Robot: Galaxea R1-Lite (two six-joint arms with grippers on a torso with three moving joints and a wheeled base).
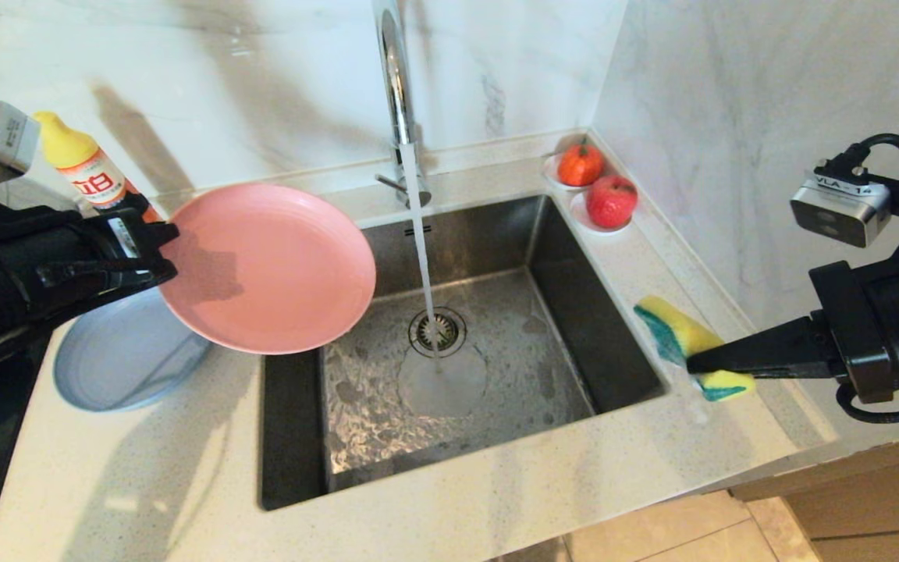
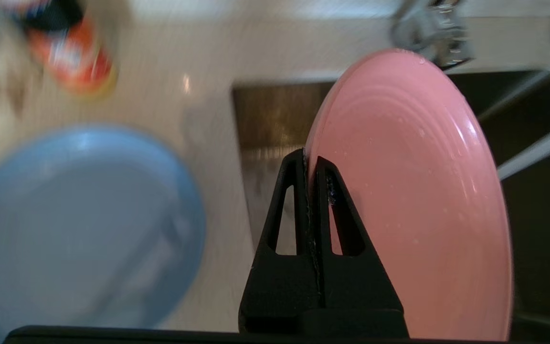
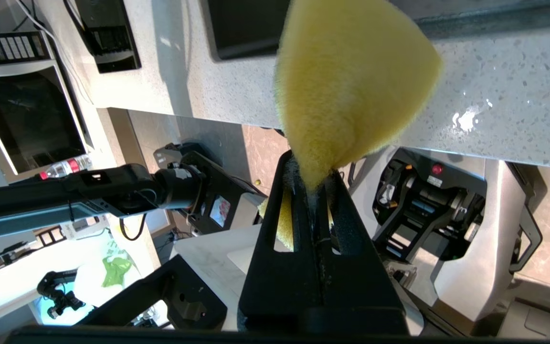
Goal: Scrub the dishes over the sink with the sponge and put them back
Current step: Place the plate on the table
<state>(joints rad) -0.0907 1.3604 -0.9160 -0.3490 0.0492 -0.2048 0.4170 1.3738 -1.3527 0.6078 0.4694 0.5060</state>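
Pink plate hung tilted over the sink's left edge in the head view, pinched at its rim by the left hand; the right hand clamped the sponge above the desk. From the left wrist, closed fingers nipped that rim, the grey-blue plate lying below. From the right wrist, the sponge bulged beyond its closed fingers.

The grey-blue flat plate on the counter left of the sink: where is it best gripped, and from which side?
Probably by its thin raised rim, the way the left gripper pinches the pink plate. The grey-blue plate lies flat on the counter, so only the rim offers a pinch. Its front edge, toward the robot, shows uncovered; come from there.
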